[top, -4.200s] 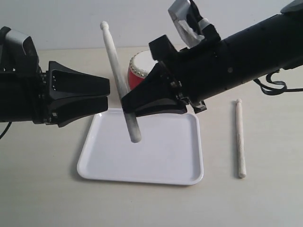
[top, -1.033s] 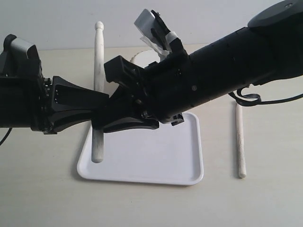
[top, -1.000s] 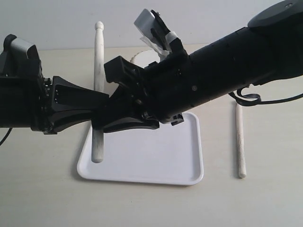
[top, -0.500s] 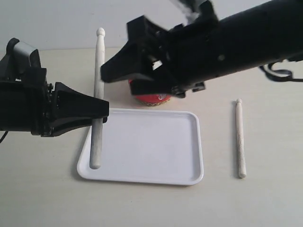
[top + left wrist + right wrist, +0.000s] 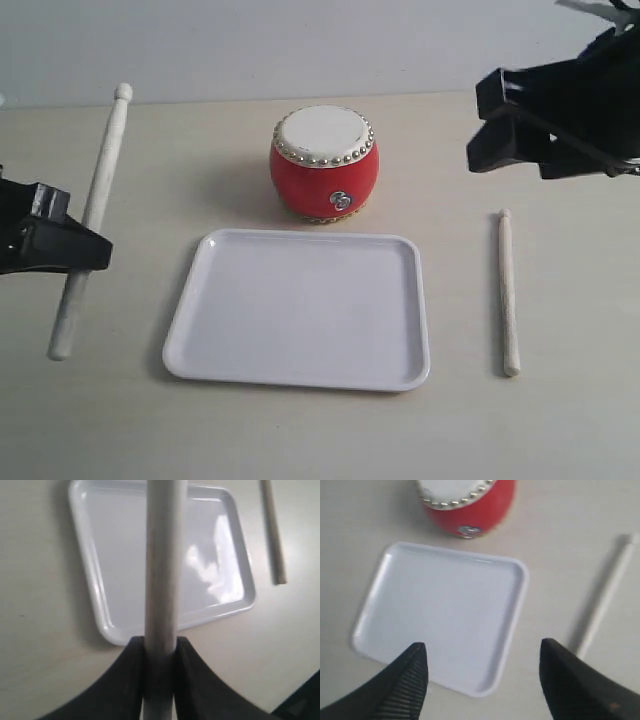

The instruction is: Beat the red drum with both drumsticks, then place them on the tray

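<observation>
Operator: Where did everything sit at that moment?

Observer: Largest first. On the beige tabletop, your flat white rectangular plastic tray lay empty. The small barrel-shaped red drum stood upright just behind it, clear of the rim. One slim pale wooden drumstick was clamped in your left gripper, jaws closed narrowly on its shaft. It was tilted and off the tray's left side. The matching second drumstick lay flat on the table to the tray's right, not touching it. Your right gripper hung above the table, jaws spread wide, holding nothing.

Operator: Which step was that?

Observer: By my judgement, you were fetching the second stick, so beating with both wasn't possible yet. Your next move called for lowering the right gripper across that thin shaft and closing squarely, since it could roll.

Operator: Any labels?

Observer: None you could read; only a small silver ring ornament on the drum.
</observation>
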You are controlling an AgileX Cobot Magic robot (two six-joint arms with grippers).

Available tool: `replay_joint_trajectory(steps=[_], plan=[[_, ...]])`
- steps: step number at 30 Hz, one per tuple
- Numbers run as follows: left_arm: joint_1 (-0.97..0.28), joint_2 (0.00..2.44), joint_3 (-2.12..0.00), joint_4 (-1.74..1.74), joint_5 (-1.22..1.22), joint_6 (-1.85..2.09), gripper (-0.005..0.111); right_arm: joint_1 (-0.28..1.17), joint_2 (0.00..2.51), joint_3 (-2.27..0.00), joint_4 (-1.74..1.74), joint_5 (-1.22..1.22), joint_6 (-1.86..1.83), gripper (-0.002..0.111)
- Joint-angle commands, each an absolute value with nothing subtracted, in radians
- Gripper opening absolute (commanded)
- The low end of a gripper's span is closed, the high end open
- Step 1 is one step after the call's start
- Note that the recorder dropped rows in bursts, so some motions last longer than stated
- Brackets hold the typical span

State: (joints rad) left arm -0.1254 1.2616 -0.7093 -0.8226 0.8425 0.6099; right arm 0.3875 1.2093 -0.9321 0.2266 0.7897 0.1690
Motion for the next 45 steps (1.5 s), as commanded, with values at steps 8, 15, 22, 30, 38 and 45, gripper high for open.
replay_joint_trajectory(steps=[8,15,22,30,38,45], plan=[[-0.124,1.129,-0.724,-0.538,0.835,0.403,0.0,0.381,1.435,-0.765,-0.011,0.664,0.581,0.062],[-0.124,1.104,-0.724,-0.531,0.835,0.385,0.0,0.383,1.564,-0.714,0.0,0.533,0.72,0.057],[-0.124,1.105,-0.724,-0.531,0.849,0.381,0.0,0.383,1.66,-0.714,0.0,0.496,0.727,0.055],[-0.124,1.105,-0.724,-0.531,0.874,0.381,0.0,0.383,1.755,-0.714,-0.023,0.431,0.73,0.055],[-0.124,1.105,-0.724,-0.531,0.889,0.381,0.0,0.383,1.769,-0.716,-0.091,0.409,0.736,0.053],[-0.124,1.105,-0.724,-0.531,0.896,0.381,0.0,0.383,1.769,-0.716,-0.116,0.424,0.736,0.034]])
